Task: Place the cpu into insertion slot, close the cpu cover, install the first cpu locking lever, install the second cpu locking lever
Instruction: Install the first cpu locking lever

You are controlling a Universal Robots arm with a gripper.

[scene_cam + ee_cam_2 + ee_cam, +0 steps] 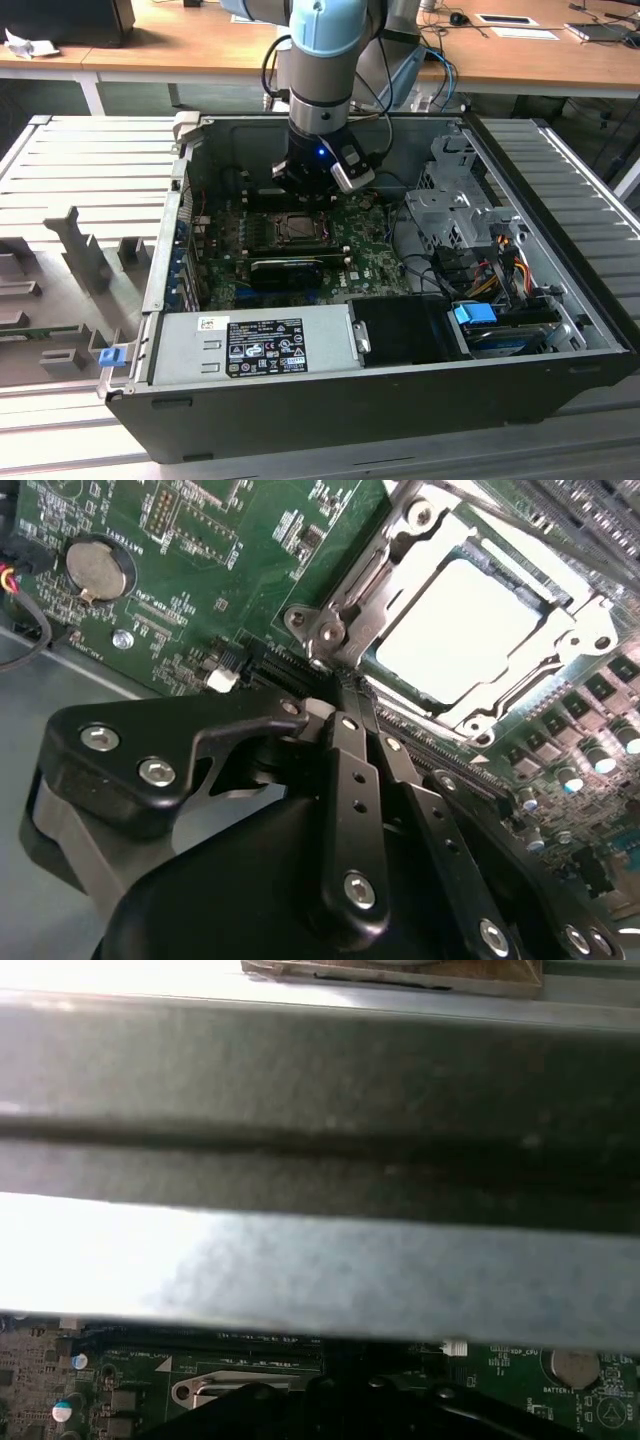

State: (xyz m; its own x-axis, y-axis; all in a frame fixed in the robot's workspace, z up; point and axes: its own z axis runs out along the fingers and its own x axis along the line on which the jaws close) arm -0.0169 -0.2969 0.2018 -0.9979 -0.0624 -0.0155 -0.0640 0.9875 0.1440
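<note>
second wrist view: cpu [455, 630] flat, face-up

The exterior view is evenly lit from above and fairly sharp; the open computer case [400, 380] keeps its interior dimmer, with shadow under the arm. In the second wrist view, strong glare washes the cpu [460, 630] almost white, while the black tool [345, 695] close to the lens is dark and slightly soft. In the first wrist view, a blurred grey case wall [320, 1160] looms out of focus, with blown-out white patches along its edge.
</note>
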